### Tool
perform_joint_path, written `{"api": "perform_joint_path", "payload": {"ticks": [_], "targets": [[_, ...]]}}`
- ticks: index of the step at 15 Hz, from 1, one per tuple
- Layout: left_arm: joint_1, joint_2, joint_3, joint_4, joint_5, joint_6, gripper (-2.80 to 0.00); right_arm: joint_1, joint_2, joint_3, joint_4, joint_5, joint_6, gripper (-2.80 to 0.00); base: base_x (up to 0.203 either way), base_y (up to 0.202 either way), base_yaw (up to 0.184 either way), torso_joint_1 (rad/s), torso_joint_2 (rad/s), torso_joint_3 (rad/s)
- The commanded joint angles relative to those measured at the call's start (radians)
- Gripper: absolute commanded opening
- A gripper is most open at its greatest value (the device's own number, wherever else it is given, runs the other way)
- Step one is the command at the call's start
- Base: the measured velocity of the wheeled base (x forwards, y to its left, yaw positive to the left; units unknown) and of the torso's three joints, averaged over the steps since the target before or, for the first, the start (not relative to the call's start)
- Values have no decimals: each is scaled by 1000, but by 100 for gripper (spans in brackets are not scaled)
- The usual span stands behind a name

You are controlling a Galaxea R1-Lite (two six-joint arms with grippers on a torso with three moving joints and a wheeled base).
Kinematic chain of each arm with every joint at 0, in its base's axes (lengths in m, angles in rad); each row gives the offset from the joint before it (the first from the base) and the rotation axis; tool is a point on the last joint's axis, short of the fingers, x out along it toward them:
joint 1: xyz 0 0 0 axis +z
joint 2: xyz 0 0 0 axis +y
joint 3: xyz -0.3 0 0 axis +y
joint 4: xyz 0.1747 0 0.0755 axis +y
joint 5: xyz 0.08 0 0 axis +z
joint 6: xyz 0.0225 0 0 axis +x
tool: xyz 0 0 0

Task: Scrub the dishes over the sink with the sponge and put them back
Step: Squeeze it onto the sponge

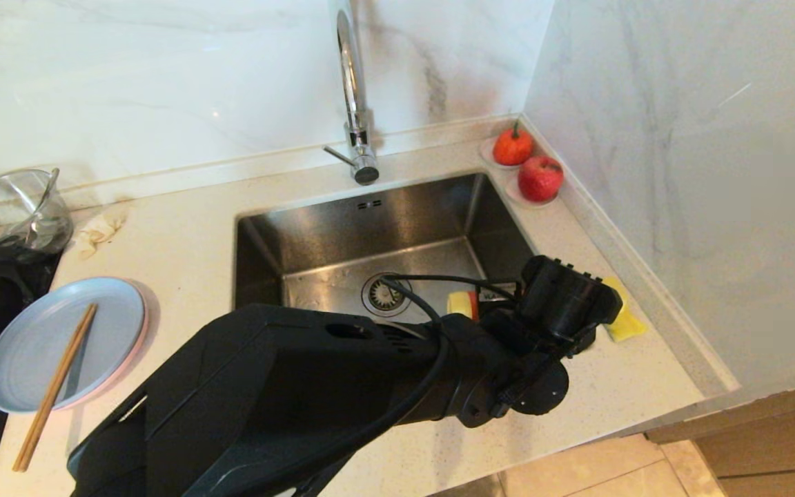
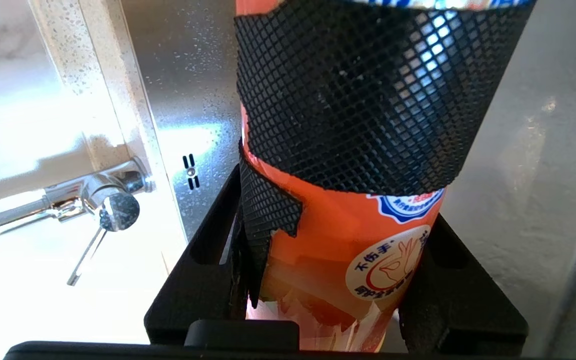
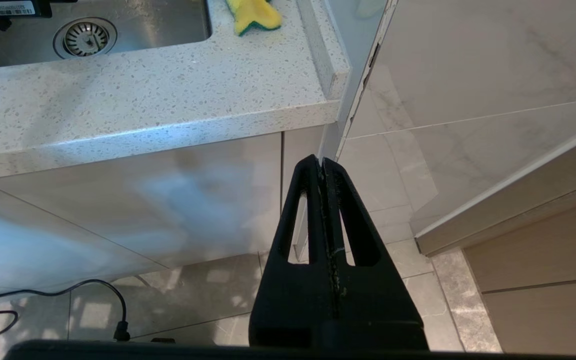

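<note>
The sponge (image 1: 624, 319) lies flat on the speckled counter (image 1: 183, 248) just beside the sink's right rim, its long axis running roughly along that rim, away from us toward the wall. Its near end shows past our left arm's wrist, which hides the rest in the head view; in the right wrist view (image 3: 254, 15) we see its yellow body with the dark green face underneath at one edge.

Nearest to us, our right gripper (image 3: 322, 165) hangs above counter level in front of the cabinet, fingers pressed flat together and holding nothing.

Our left gripper (image 2: 338, 280) reaches across the front of the sink (image 1: 384, 228), over the basin's right half. Its fingers (image 2: 203, 280) clasp an orange bottle (image 2: 348, 250) wrapped partly in black mesh. The bottle's long axis runs straight out from between the fingers. In the head view only its yellow and red end (image 1: 463, 304) peeps out beside the wrist, just right of the drain strainer (image 1: 385, 295).

On the counter to the left, well apart from the sink, the light blue plate (image 1: 59, 342) sits stacked on the pink plate (image 1: 141, 338), whose rim shows along the right edge. A pair of chopsticks (image 1: 56, 386) lies across them, slanting toward us beyond the plates' near rim.

Farther back stand the glass bowl (image 1: 14, 207) at the far left, the faucet (image 1: 355, 90) behind the basin, and two red fruits on saucers (image 1: 528, 166) in the far right corner.
</note>
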Motion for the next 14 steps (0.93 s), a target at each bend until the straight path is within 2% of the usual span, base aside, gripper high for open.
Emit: {"api": "perform_joint_path", "payload": {"ticks": [1, 6, 14], "targets": [[3, -3, 0, 0, 18, 13, -280, 0, 0, 2, 0, 0, 0, -280, 0, 0, 0, 0, 0, 0], [3, 14, 0, -3, 72, 19, -280, 0, 0, 0, 0, 0, 1, -280, 0, 0, 0, 0, 0, 0], [31, 62, -1, -197, 96, 21, -280, 0, 0, 0, 0, 0, -1, -280, 0, 0, 0, 0, 0, 0]]}}
